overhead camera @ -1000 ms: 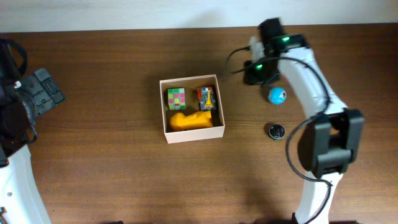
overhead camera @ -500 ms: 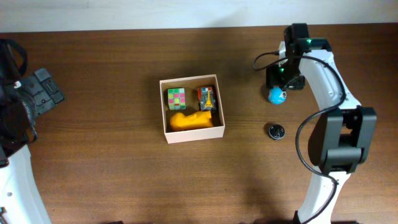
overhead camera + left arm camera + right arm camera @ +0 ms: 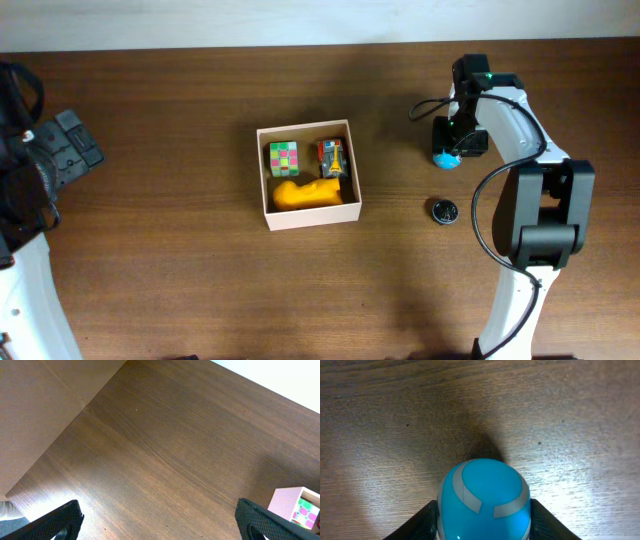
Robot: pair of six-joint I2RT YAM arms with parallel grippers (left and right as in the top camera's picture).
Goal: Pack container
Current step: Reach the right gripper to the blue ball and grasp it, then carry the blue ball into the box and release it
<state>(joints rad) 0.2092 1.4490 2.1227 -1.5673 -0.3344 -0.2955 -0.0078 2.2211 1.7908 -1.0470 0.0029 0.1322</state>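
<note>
Now the right hand (image 3: 451, 150) is closing on the blue ball (image 3: 484, 495) near the far right corner of the table (image 3: 180, 280), one finger (image 3: 420, 522) on each side. The left hand (image 3: 159, 521) hangs by the left edge, fingers wide apart. The container (image 3: 262, 185) sits mid-table, holding a colourful cube (image 3: 283, 158) and a yellow toy (image 3: 305, 194).

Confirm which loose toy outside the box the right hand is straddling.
The blue ball, sitting between the fingers of the right hand. The small dark round piece lies apart, untouched.
</note>
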